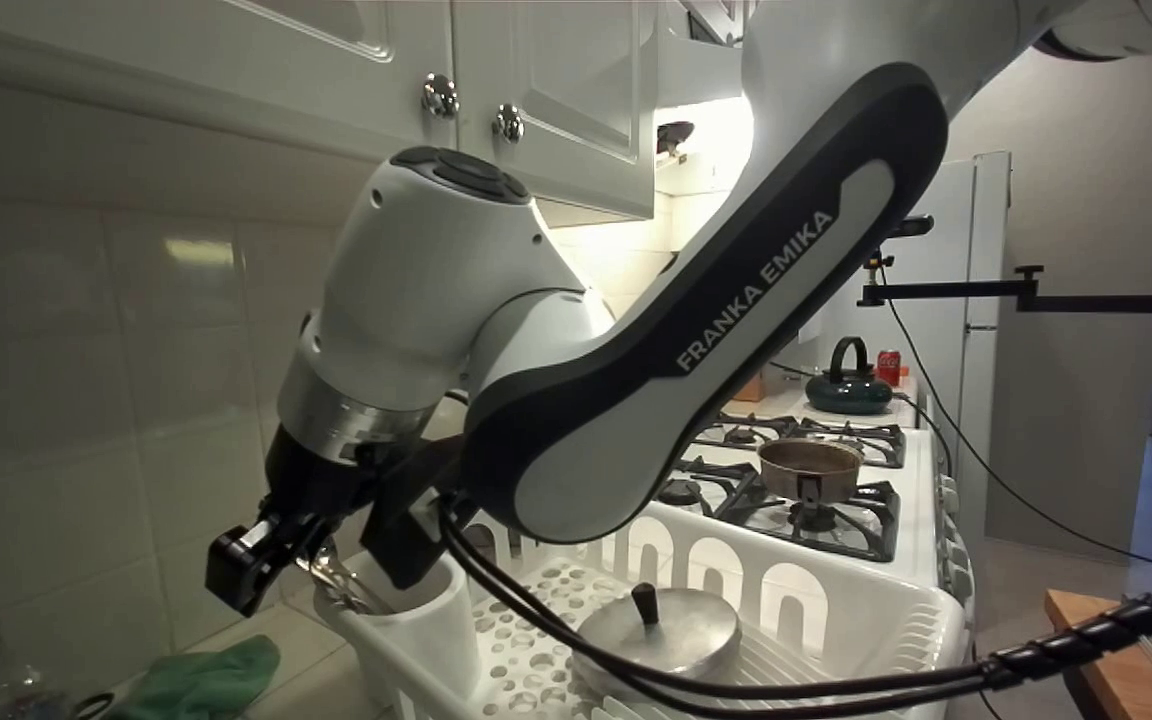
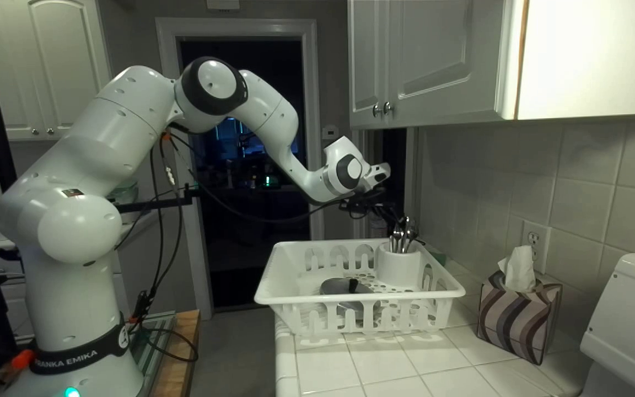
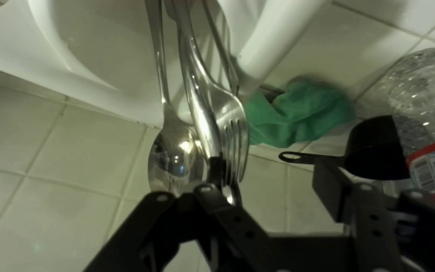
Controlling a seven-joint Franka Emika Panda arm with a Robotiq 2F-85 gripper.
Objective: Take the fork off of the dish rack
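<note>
The white dish rack (image 1: 726,575) stands on the counter, also seen in an exterior view (image 2: 361,298). Its round utensil cup (image 2: 398,268) holds several pieces of cutlery (image 2: 403,236). In the wrist view the fork (image 3: 233,121) leans out of the cup with its tines toward my gripper, beside a spoon (image 3: 175,155) and another utensil's handle (image 3: 202,121). My gripper (image 3: 274,179) is open with the fork's tines between its fingers. Its left finger in that view is at the fork's tines and the handle; contact cannot be told. In an exterior view the gripper (image 1: 276,558) is just beyond the cup.
A lidded pot (image 1: 671,635) sits in the rack. Near the cup lie a green cloth (image 3: 300,111), a black measuring cup (image 3: 372,151) and a clear bottle (image 3: 432,90). A tissue box (image 2: 518,317) stands beside the rack. Cabinets (image 2: 428,60) hang above; a tiled wall (image 1: 36,420) is close.
</note>
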